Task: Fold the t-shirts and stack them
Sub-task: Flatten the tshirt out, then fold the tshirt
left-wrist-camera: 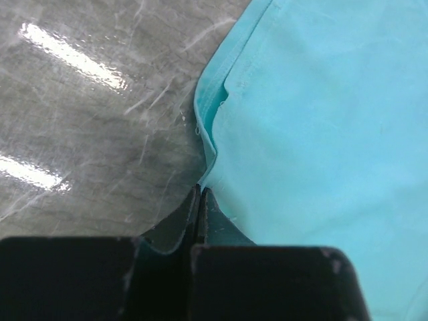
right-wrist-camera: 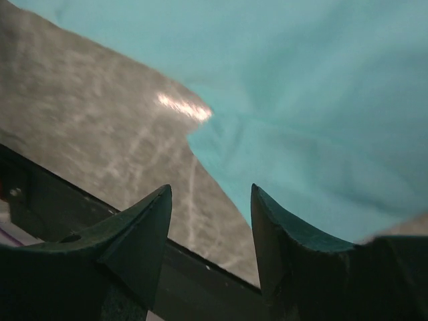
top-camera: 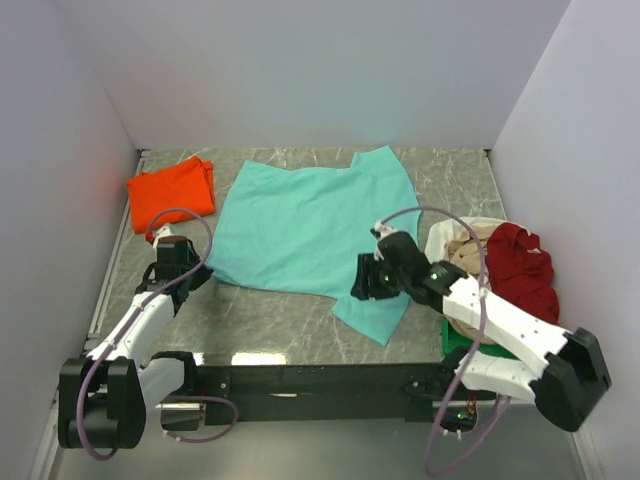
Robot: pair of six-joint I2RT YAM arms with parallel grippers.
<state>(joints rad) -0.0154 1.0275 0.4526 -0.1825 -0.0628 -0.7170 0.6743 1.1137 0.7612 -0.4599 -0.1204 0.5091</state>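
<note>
The teal shirt [top-camera: 300,230] lies spread flat in the middle of the table [top-camera: 260,325]. Its long axis runs left to right across the overhead frame, with the hem [left-wrist-camera: 208,120] at the left and the neck end at the right. The left tool [left-wrist-camera: 200,197] sits at the lower-left hem corner, fingers pressed together, and the hem looks nipped between the tips. The right tool [top-camera: 360,284] hangs over the lower edge where the near sleeve [top-camera: 372,318] meets the body, jaws apart and nothing held. I'd say it must drop onto that edge next. A folded orange shirt [top-camera: 172,190] lies at upper left, well apart. At the right a red shirt [top-camera: 522,268] and a beige shirt [top-camera: 466,255] are heaped beside the right arm, not in the way.
</note>
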